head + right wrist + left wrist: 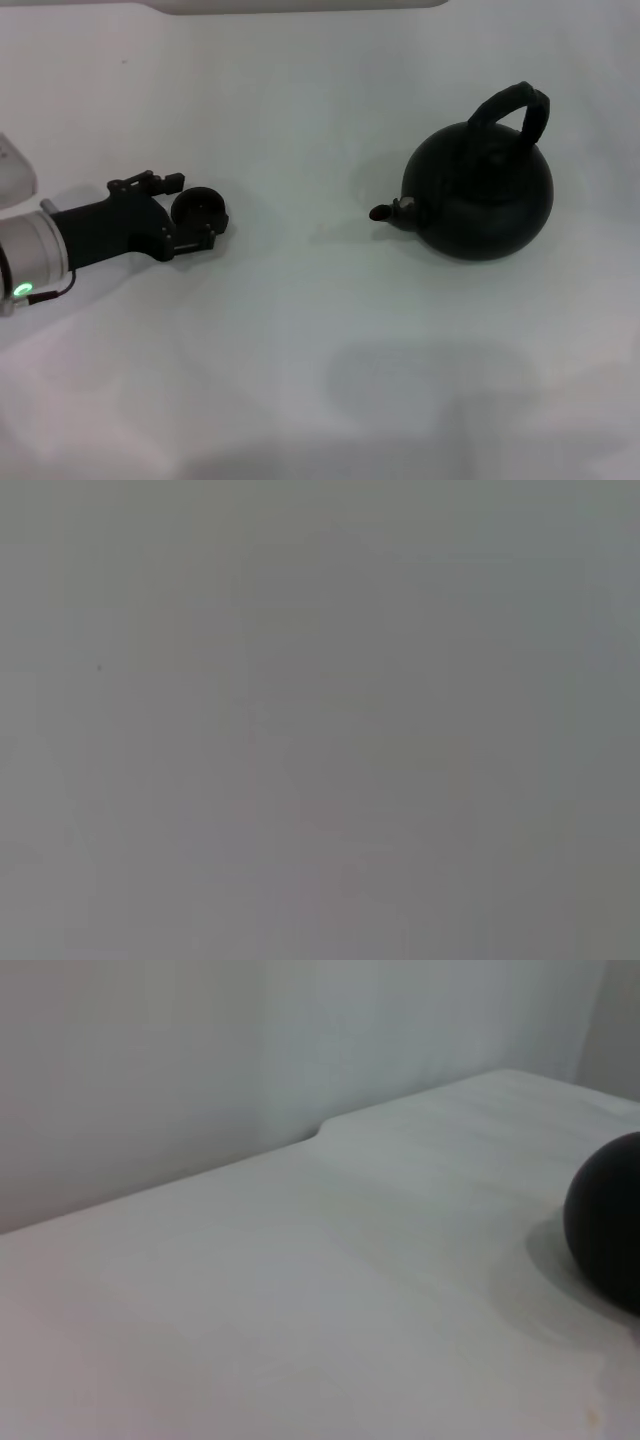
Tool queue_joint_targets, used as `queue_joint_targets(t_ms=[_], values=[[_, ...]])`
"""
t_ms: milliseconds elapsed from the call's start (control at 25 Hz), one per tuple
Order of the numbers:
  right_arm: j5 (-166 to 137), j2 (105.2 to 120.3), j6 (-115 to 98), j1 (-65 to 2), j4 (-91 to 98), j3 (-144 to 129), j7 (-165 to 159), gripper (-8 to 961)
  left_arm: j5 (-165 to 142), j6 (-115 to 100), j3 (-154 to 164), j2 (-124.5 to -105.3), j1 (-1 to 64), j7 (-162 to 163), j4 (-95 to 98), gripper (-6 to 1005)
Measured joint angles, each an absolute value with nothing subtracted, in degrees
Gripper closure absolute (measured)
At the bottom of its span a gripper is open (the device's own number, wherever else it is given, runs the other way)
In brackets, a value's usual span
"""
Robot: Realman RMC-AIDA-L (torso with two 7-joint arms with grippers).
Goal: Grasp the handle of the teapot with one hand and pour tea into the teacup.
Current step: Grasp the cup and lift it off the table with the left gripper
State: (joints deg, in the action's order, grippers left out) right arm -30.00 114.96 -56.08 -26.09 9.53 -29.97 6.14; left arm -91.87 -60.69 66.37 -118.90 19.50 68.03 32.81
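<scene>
The left gripper (198, 213) lies low on the table (300, 330) at the left of the head view, its two fingers spread to either side of the cup (199, 209); whether they press its wall or only flank it is hard to tell from this angle. The black wrist runs back and leftward into a silver forearm with a green light. The cup is small, round and black, sitting upright on the table between the fingers. Well apart to the right stands the teapot (482, 192), large, matte black and bulbous, its short spout (385, 212) pointing left toward the cup. Its handle (516, 110) arches thickly over the top, untouched. The left wrist view catches only a dark rounded edge of the pot (608, 1222) on the white surface. The right gripper is out of sight; its wrist view shows only flat grey.
</scene>
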Motion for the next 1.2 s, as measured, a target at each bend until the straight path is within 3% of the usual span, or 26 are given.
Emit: queue_joint_targets(t_ms=[1200], values=[[-29.9,115.05,-56.2,-26.9,9.8,-30.0,6.4,109,-91.8,-59.1,66.4,-118.83,22.3,68.1,28.2,136]])
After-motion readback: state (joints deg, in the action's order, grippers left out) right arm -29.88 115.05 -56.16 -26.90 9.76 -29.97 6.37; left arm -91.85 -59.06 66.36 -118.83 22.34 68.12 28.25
